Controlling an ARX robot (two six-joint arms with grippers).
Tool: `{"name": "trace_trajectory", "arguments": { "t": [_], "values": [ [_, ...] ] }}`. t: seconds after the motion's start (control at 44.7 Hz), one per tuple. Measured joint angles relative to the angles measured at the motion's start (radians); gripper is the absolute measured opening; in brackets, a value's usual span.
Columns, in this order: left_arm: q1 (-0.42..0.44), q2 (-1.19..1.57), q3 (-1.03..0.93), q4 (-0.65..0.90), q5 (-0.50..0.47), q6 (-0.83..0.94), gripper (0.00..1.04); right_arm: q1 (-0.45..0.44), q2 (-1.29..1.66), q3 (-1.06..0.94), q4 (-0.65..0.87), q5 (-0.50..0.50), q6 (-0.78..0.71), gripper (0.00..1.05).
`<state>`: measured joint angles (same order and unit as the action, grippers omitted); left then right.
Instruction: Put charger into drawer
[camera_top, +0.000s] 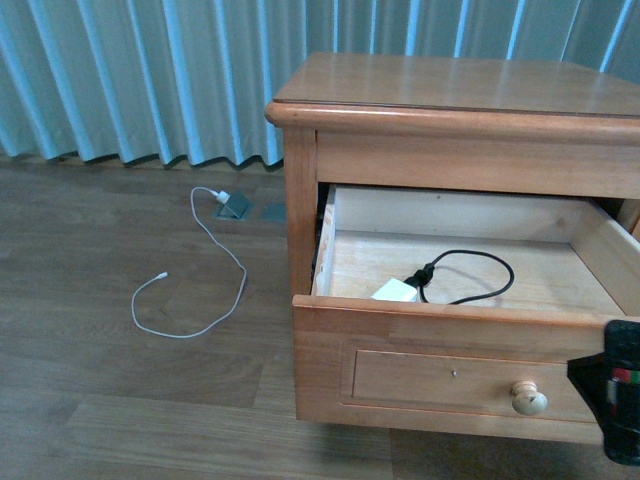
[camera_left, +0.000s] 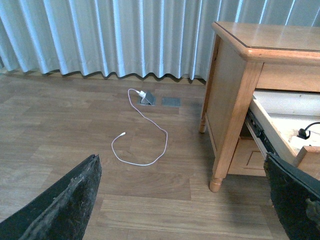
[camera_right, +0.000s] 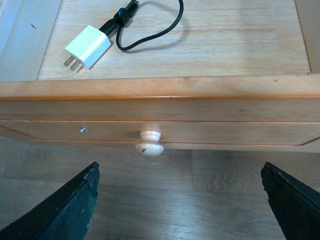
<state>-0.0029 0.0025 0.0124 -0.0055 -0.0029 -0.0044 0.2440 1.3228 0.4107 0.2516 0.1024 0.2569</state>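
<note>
The drawer (camera_top: 440, 375) of the honey-coloured cabinet stands pulled out, with a round knob (camera_top: 529, 399). The white charger (camera_top: 396, 291) lies on the pale drawer floor near the front wall, its black looped cable (camera_top: 470, 275) beside it. In the right wrist view the charger (camera_right: 88, 46) and cable (camera_right: 150, 25) lie inside, behind the drawer front (camera_right: 160, 110) and knob (camera_right: 149, 144). My right gripper (camera_right: 182, 200) is open and empty, just in front of and below the knob; part of it shows in the front view (camera_top: 615, 400). My left gripper (camera_left: 182, 200) is open and empty over the floor, left of the cabinet.
A long thin white cable (camera_top: 190, 290) lies looped on the wooden floor left of the cabinet, plugged at a floor socket (camera_top: 232, 204); it shows in the left wrist view (camera_left: 142, 135). A pale blue curtain (camera_top: 150, 70) hangs behind. The cabinet leg (camera_left: 216, 182) stands near my left gripper.
</note>
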Motion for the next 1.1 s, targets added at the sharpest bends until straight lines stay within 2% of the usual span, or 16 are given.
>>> {"name": "trace_trajectory", "arguments": {
  "t": [0.469,0.827,1.095],
  "values": [
    [0.000,0.000,0.000,0.000,0.000,0.000,0.99,0.028,0.357,0.209,0.152,0.099,-0.018,0.96],
    [0.000,0.000,0.000,0.000,0.000,0.000,0.99,-0.005,0.598,0.457,0.268,0.095,-0.037,0.96],
    [0.000,0.000,0.000,0.000,0.000,0.000,0.99,-0.023,0.735,0.637,0.279,0.106,-0.046,0.96]
  ]
}}
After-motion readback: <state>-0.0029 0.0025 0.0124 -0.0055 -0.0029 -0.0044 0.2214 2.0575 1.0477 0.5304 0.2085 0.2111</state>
